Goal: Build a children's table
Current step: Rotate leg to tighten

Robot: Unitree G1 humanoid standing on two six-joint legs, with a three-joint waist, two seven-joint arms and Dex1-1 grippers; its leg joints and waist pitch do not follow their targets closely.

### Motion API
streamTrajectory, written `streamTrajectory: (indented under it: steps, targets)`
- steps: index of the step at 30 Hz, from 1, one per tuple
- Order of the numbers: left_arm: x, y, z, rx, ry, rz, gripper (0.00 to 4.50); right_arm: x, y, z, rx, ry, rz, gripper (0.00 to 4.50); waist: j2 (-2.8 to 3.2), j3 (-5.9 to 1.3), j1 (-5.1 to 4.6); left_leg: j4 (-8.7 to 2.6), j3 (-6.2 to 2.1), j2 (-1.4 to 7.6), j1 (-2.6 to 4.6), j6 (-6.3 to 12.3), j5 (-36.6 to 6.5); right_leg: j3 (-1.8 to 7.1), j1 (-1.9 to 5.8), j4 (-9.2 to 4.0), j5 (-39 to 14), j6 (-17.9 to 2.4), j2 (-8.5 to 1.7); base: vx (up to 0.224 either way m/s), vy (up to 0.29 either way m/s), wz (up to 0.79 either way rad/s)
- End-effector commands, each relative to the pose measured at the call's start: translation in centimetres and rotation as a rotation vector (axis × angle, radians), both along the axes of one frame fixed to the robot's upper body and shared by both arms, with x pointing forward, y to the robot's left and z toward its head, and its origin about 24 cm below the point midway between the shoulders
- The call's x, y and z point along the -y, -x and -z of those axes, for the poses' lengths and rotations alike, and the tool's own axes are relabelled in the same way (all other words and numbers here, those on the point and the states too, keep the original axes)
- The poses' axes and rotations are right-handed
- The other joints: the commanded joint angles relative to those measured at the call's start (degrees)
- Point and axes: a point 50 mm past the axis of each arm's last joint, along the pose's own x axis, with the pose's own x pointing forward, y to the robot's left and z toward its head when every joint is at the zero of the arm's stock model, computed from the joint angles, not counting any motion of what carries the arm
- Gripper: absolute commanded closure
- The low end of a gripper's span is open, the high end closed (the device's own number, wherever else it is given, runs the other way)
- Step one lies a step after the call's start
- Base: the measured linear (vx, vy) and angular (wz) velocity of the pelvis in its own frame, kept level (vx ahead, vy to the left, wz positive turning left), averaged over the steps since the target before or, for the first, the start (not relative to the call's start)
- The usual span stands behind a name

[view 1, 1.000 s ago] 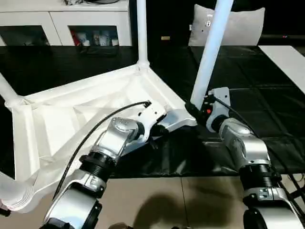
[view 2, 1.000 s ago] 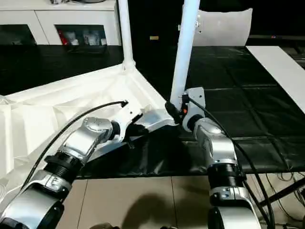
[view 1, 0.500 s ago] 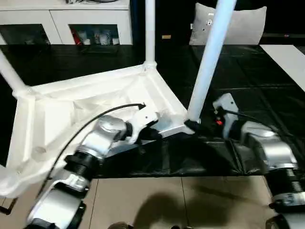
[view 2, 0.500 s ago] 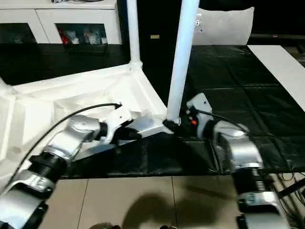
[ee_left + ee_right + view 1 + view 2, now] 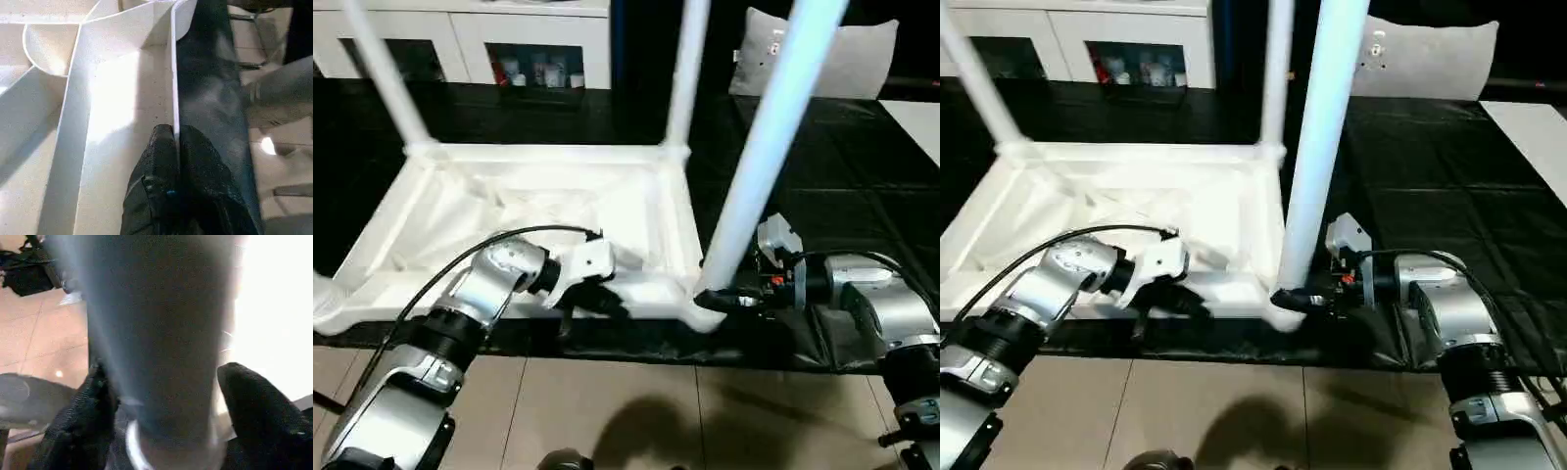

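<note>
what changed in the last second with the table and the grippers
The upturned table swung round: its near rim, slanted before, now lies square across the view, and the near leg came with it. The left gripper stays pinched on the rim; the right gripper still brackets the leg's base. All the legs in view remain in their sockets.
</note>
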Motion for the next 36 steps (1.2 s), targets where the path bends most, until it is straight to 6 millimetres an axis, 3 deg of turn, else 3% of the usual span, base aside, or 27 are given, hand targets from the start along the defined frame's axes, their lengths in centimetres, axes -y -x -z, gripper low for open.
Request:
streamTrajectory:
  steps: [1,9,10,21,23,24,25,26,28,29,31,32,33,36]
  targets:
    - [0.9,0.6,-0.2,0.003,-0.01,0.096,4.5,0.3,0.5,0.3,-0.039,0.005,-0.035,1.49,-0.94,-4.82,-0.2,-3.29,-2.8,6.42,0.92,7.5,-0.92,5.23,3.64,-3.28,-11.97,-6.02,-8.09,0.0,0.0,0.0]
    - [0.5,0.4,-0.1,0.007,-0.017,0.105,4.5,0.5,1.0,0.5,-0.087,0.006,-0.093,2.0,-1.17,-4.88,-0.06,-3.22,-2.73,6.25,0.86,7.07,-1.42,5.15,3.71,-3.59,-14.01,-4.96,-8.08,0.0,0.0,0.0]
    - [0.5,0.4,-0.1,0.005,-0.013,0.104,4.5,0.5,1.0,0.4,-0.095,-0.005,-0.098,2.28,-1.15,-4.89,-0.03,-3.26,-2.76,6.27,0.89,6.91,-1.42,5.13,3.71,-3.64,-14.44,-4.77,-8.02,0.0,0.0,0.0]
    - [1.2,0.2,0.0,-0.049,0.054,-0.007,4.5,-1.8,1.2,0.6,-0.164,-0.145,-0.039,2.43,-1.18,-4.53,-0.37,-3.53,-2.99,6.52,0.97,6.58,-1.66,5.09,3.57,-3.73,-15.0,-4.74,-7.95,0.0,0.0,0.0]
    - [1.7,-0.1,-0.1,-0.06,0.076,-0.069,4.5,-2.5,0.6,1.0,-0.133,-0.11,0.058,2.43,-1.12,-3.98,-0.6,-3.68,-2.73,5.94,1.16,5.16,-4.36,5.01,3.47,-4.85,-20.47,-3.64,-8.12,0.0,0.0,0.0]
    - [2.1,-0.4,-0.2,-0.056,0.094,-0.117,4.5,-2.9,-0.1,1.2,-0.124,-0.095,0.143,2.43,-1.15,-4.03,-0.74,-3.78,-2.78,6.02,1.17,4.53,-4.27,5.08,3.55,-4.8,-21.1,-3.37,-8.12,0.0,0.0,0.0]
    - [2.3,-0.5,-0.3,-0.055,0.102,-0.137,4.5,-3.0,-0.3,1.2,-0.121,-0.088,0.179,2.43,-1.09,-3.78,-1.26,-4.02,-3.02,6.15,1.32,3.65,-5.11,4.89,3.28,-5.05,-22.52,-3.25,-7.88,0.0,0.0,0.0]
    - [2.8,-0.8,-0.4,-0.052,0.12,-0.185,4.5,-3.3,-0.9,1.4,-0.116,-0.072,0.266,2.43,-1.22,-3.9,-1.89,-4.07,-3.21,6.05,1.27,2.65,-5.72,4.73,3.72,-5.28,-23.62,-2.76,-8.15,0.0,0.0,0.0]
    - [3.7,-1.6,-0.6,-0.029,0.146,-0.286,4.5,-3.9,-2.0,1.8,-0.113,-0.047,0.448,2.44,-1.1,-3.82,-2.83,-4.15,-3.38,6.05,1.26,1.86,-5.86,4.8,3.68,-5.36,-23.13,-2.97,-8.13,0.0,0.0,0.0]
    - [4.3,-1.9,-0.6,-0.017,0.154,-0.338,4.5,-4.3,-2.5,1.9,-0.101,-0.031,0.53,2.44,-1.09,-3.77,-3.5,-4.14,-3.37,6.04,1.18,1.83,-5.84,4.88,3.64,-5.3,-21.94,-3.54,-8.12,0.0,0.0,0.0]
    - [4.9,-2.1,-0.5,-0.006,0.159,-0.381,4.5,-4.6,-2.8,2.0,-0.089,-0.018,0.6,2.44,-1.12,-3.85,-3.87,-4.09,-3.31,5.98,1.34,1.83,-5.69,5.0,3.5,-5.27,-20.78,-4.05,-8.12,0.0,0.0,0.0]
    - [5.6,-2.5,-0.5,0.021,0.162,-0.447,4.5,-5.2,-3.2,2.1,-0.093,-0.037,0.695,2.44,-1.14,-3.83,-4.07,-3.96,-3.05,5.52,1.08,2.73,-4.82,5.22,3.69,-5.14,-19.39,-4.29,-8.13,0.0,0.0,0.0]
    - [5.8,-2.6,-0.5,0.029,0.163,-0.463,4.5,-5.4,-3.2,2.2,-0.096,-0.045,0.715,2.44,-1.1,-3.75,-4.11,-3.97,-2.96,5.47,1.24,3.02,-4.78,5.27,3.49,-5.32,-19.43,-4.32,-8.07,0.0,0.0,0.0]
    - [6.9,-2.9,-0.7,0.041,0.197,-0.52,4.5,-5.9,-3.5,2.4,-0.096,-0.092,0.808,2.44,-1.3,-3.98,-3.97,-3.92,-2.87,5.26,0.94,4.45,-2.97,5.17,3.89,-4.95,-17.42,-3.95,-7.92,0.0,0.0,0.0]
